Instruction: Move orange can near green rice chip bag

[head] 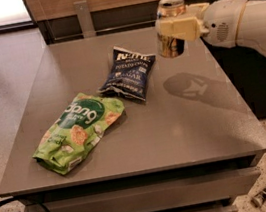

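Table (188, 134): grey top, two bags carried.
Green rice chip bag (78, 129): laid flat at 8 o'clock from centre.
Blue potato chip bag (128, 73): laid at 12 o'clock.
Gripper (173, 29): held above 2 o'clock, clamped around the orange can (171, 48).

orange can (170, 49): midsection hidden by the claw (175, 30) gripping it, 1 o'clock over the worktop (188, 131).
arm (253, 22): cut by the 3 o'clock edge.

Upright orange can (171, 46) in the pincer (177, 28), aloft far right; green rice chip bag (78, 129) flat, front-left

Orange can (170, 47) in tool (176, 28), above table (188, 134)
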`<state>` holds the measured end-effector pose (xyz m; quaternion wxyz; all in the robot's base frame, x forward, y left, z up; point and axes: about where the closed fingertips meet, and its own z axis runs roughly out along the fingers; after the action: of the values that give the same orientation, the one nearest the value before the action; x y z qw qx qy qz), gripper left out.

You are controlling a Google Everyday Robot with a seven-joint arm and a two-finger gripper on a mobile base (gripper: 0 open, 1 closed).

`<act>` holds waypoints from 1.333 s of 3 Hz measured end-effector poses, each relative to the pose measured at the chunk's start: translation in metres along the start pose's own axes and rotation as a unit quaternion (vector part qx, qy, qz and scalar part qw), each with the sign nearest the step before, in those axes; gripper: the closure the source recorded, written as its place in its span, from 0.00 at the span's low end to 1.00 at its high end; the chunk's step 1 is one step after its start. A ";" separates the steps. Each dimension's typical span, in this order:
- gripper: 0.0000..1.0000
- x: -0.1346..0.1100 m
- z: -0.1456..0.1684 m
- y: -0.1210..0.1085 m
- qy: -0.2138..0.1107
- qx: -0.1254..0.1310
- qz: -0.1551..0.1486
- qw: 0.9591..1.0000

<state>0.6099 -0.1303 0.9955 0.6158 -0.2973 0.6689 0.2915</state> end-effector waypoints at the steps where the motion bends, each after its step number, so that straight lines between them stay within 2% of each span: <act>1: 1.00 0.013 0.012 0.034 -0.002 -0.022 0.012 1.000; 2: 1.00 0.030 0.020 0.066 -0.013 -0.054 0.010 0.998; 3: 1.00 0.049 0.024 0.103 -0.021 -0.085 -0.011 0.996; 4: 1.00 0.057 0.023 0.118 -0.018 -0.095 -0.016 0.995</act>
<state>0.5323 -0.0383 0.9398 0.6015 -0.3596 0.6223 0.3487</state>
